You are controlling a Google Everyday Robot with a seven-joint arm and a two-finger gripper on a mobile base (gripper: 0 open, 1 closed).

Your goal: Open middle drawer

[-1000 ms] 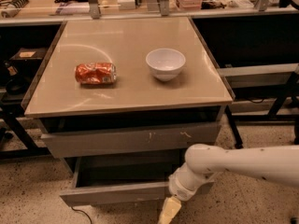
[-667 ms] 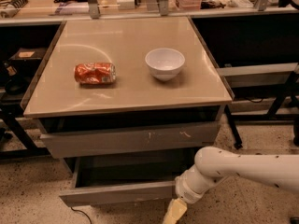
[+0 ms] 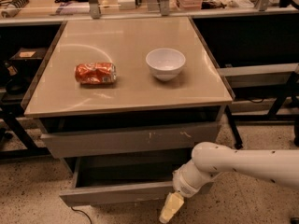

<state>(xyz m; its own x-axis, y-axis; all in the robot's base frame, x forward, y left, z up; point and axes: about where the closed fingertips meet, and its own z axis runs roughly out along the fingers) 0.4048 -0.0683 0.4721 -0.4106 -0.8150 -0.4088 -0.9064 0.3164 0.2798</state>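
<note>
Grey and plain-fronted, the middle drawer (image 3: 117, 193) stands drawn out beyond the table's front edge, below the table top, so that its shallow grey interior shows from above. Its flat front panel runs roughly parallel to that front edge, well forward of it. Just above it and set further back sits the taller grey drawer front (image 3: 126, 142), marked with white scratches toward its right side. The gripper (image 3: 170, 208), pale yellow, hangs at the right part of the middle drawer's front panel, below the table's front right corner, pointing down toward the floor. Whether it touches the panel is unclear, and whether it is apart or together cannot be told. A white arm (image 3: 243, 164) reaches to it from the right. On the beige table top (image 3: 140, 36), a crushed red can (image 3: 95, 73) lies on its side toward the left edge. A white bowl (image 3: 165, 63) stands upright right of centre, well apart from the can. Speckled floor (image 3: 32, 204) lies beneath.
</note>
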